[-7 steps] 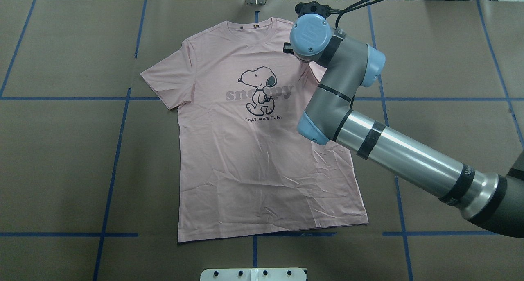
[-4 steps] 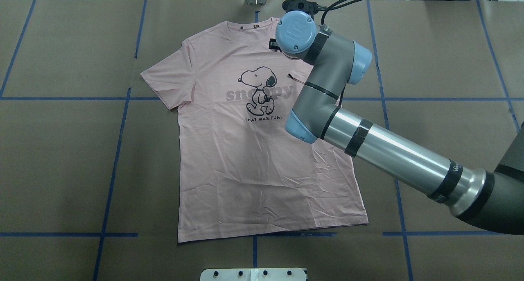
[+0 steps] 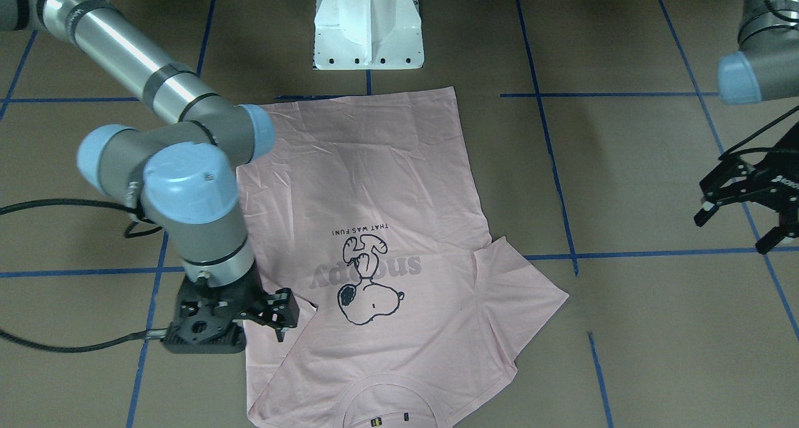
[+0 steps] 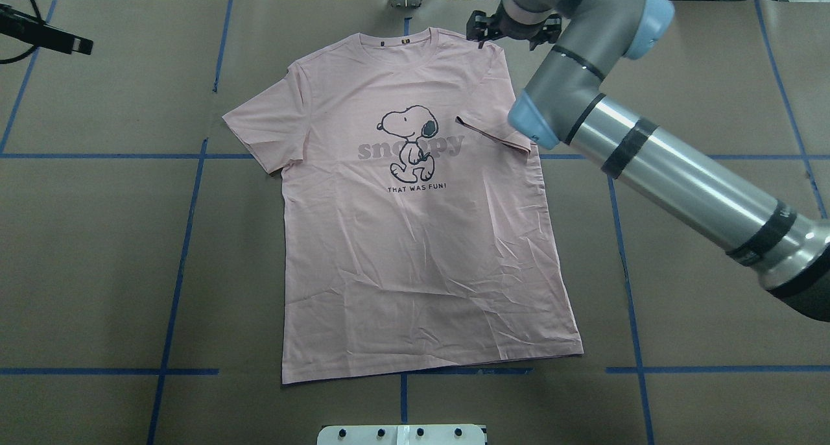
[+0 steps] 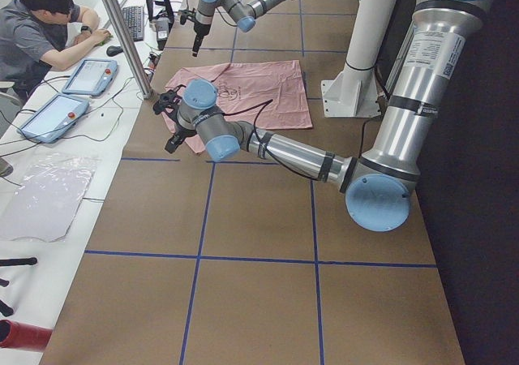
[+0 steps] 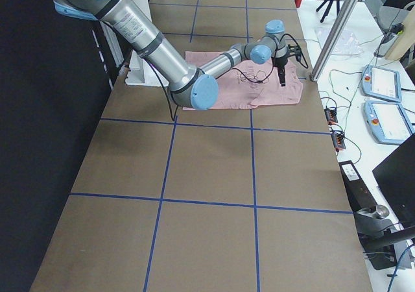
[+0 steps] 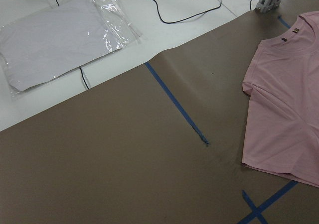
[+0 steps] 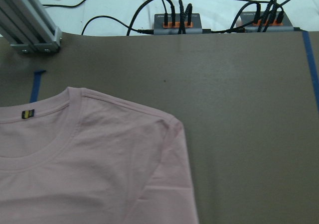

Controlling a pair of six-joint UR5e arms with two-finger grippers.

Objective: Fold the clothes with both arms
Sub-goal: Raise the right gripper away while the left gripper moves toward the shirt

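The pale pink Snoopy T-shirt (image 4: 415, 237) lies flat, print up, collar at the far edge. Its left sleeve (image 4: 496, 133) is folded in over the chest; the right sleeve (image 4: 266, 124) is spread out. My right gripper (image 3: 278, 319) hovers open and empty above the shirt's left shoulder, also in the overhead view (image 4: 480, 30). Its wrist view shows that shoulder and the collar (image 8: 99, 159). My left gripper (image 3: 736, 231) is open and empty, well clear of the shirt on its right, at the overhead view's top left (image 4: 71, 41). Its wrist view shows the right sleeve (image 7: 284, 109).
The white pedestal base (image 3: 368, 29) stands at the near edge by the hem. Past the far edge are an aluminium post (image 8: 30, 20), cable hubs (image 8: 182, 22) and a plastic bag (image 7: 65, 35). An operator (image 5: 49, 32) sits there with tablets.
My right arm has swung back from over the chest to the shirt's left shoulder at the far edge. The folded sleeve stays lying on the chest. My left gripper has come into the overhead view.
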